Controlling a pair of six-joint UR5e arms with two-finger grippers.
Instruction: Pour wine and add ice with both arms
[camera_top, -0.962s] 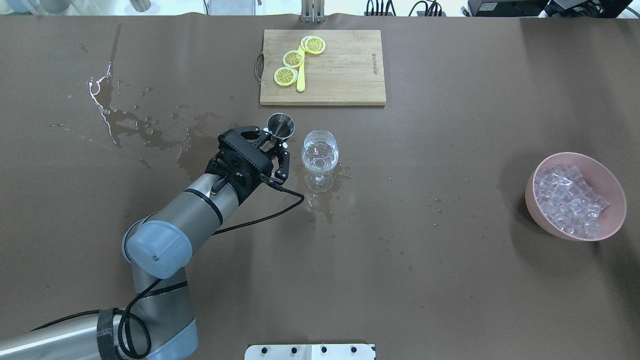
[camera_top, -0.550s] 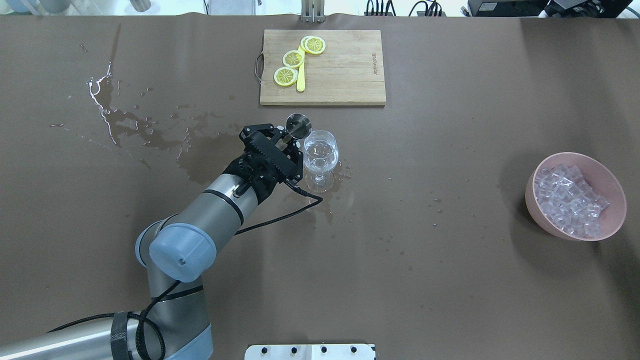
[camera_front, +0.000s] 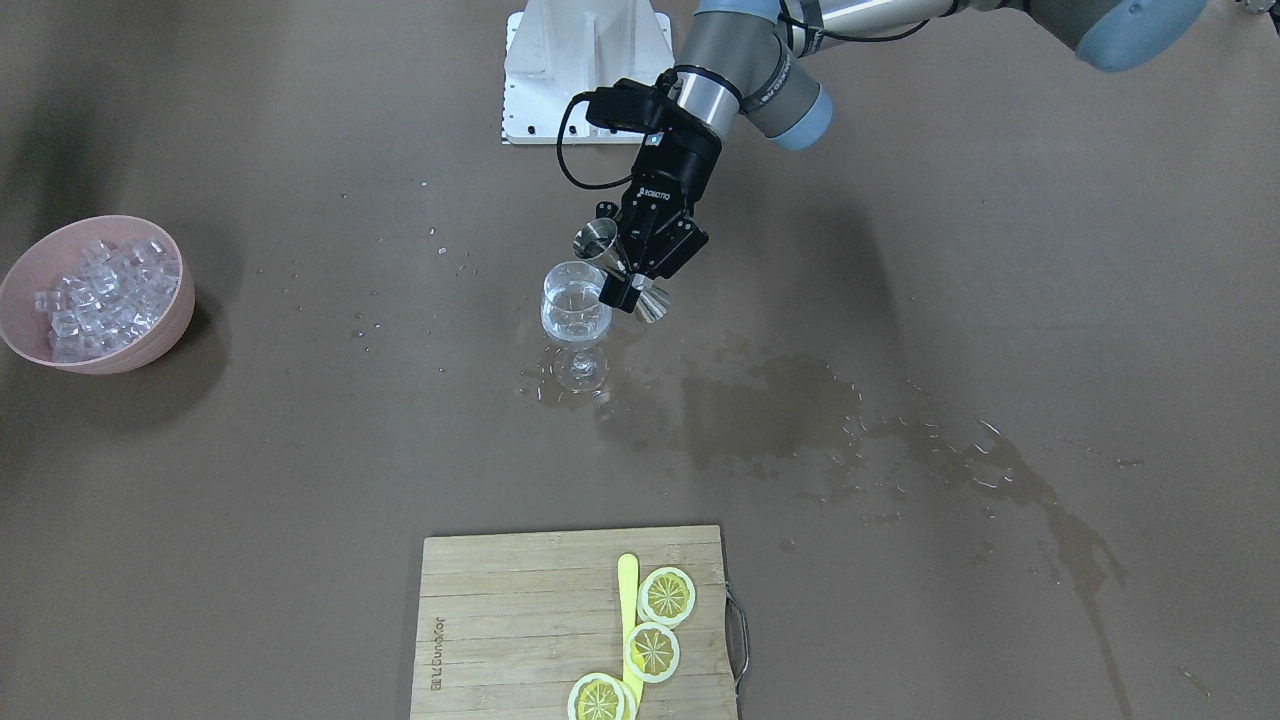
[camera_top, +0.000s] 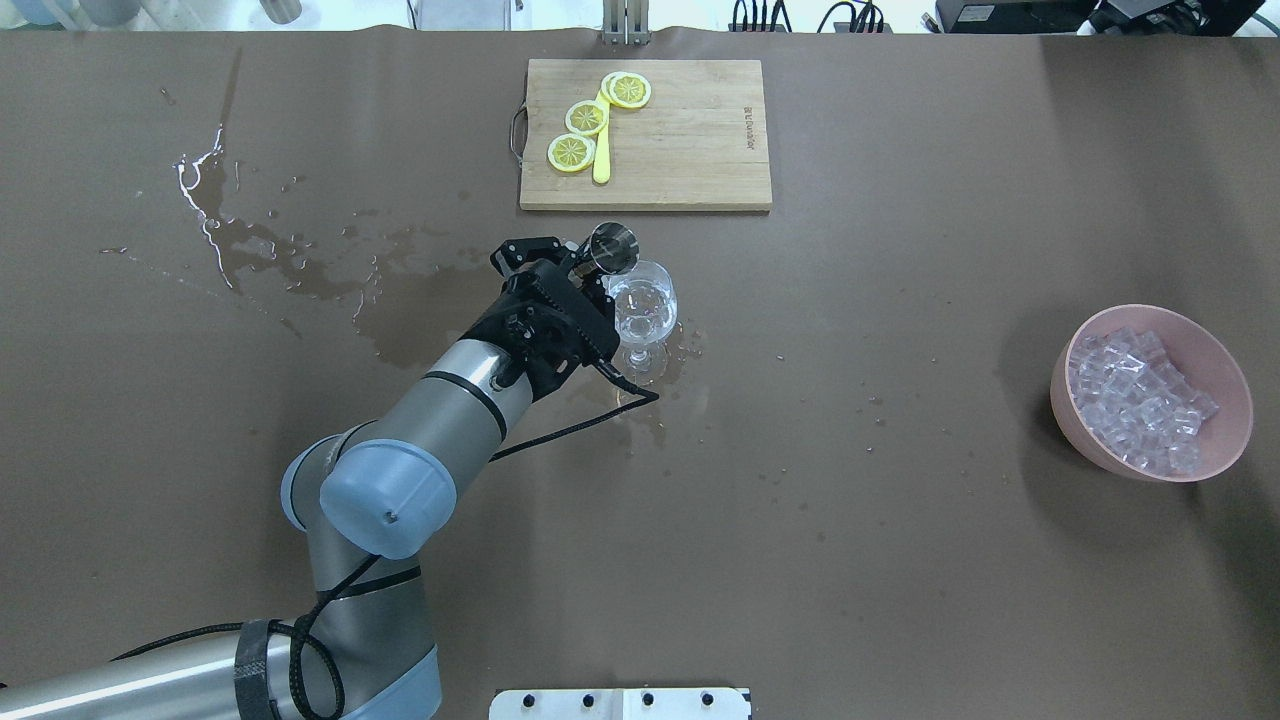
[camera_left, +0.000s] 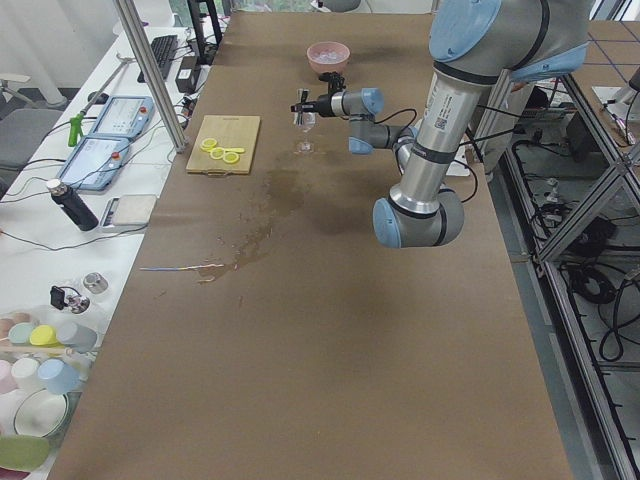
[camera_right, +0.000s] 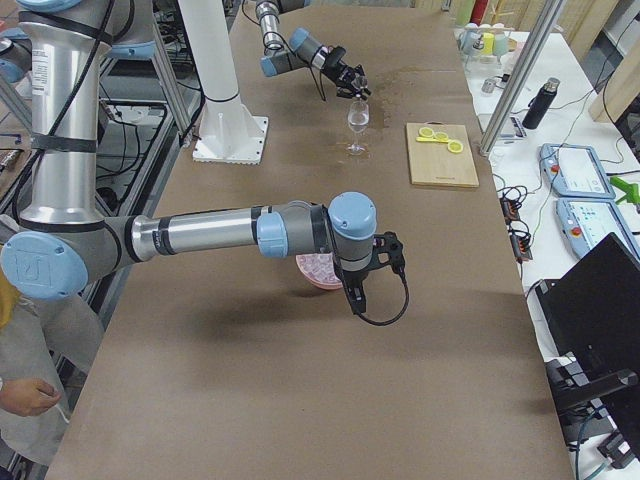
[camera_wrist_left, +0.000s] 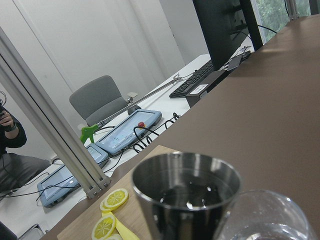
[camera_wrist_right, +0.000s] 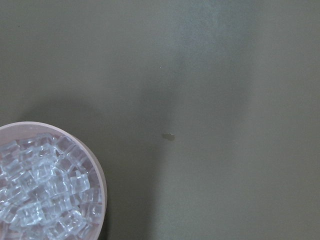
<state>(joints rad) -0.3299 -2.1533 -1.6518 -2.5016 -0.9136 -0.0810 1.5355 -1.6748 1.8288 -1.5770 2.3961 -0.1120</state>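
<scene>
My left gripper (camera_top: 592, 264) is shut on a steel jigger (camera_top: 612, 247) and holds it tilted at the rim of a stemmed wine glass (camera_top: 641, 306). The front-facing view shows the same grip (camera_front: 628, 276) next to the glass (camera_front: 576, 300). The left wrist view shows clear wine (camera_wrist_left: 192, 196) inside the jigger (camera_wrist_left: 187, 210). The glass holds some clear liquid too. The ice (camera_top: 1135, 400) is heaped in a pink bowl (camera_top: 1100, 455) at the far right. My right gripper (camera_right: 353, 297) hangs above that bowl and shows only in the right side view; I cannot tell whether it is open.
A wooden cutting board (camera_top: 680, 150) with lemon slices (camera_top: 585, 118) and a yellow stick lies behind the glass. Wet spills (camera_top: 300, 270) spread over the brown table to the left, and a puddle (camera_top: 650, 400) lies around the glass foot. The white stand base (camera_front: 585, 70) sits by the robot.
My left arm has swung right with the jigger, from beside the glass to its rim, and the jigger has tilted toward the glass.
</scene>
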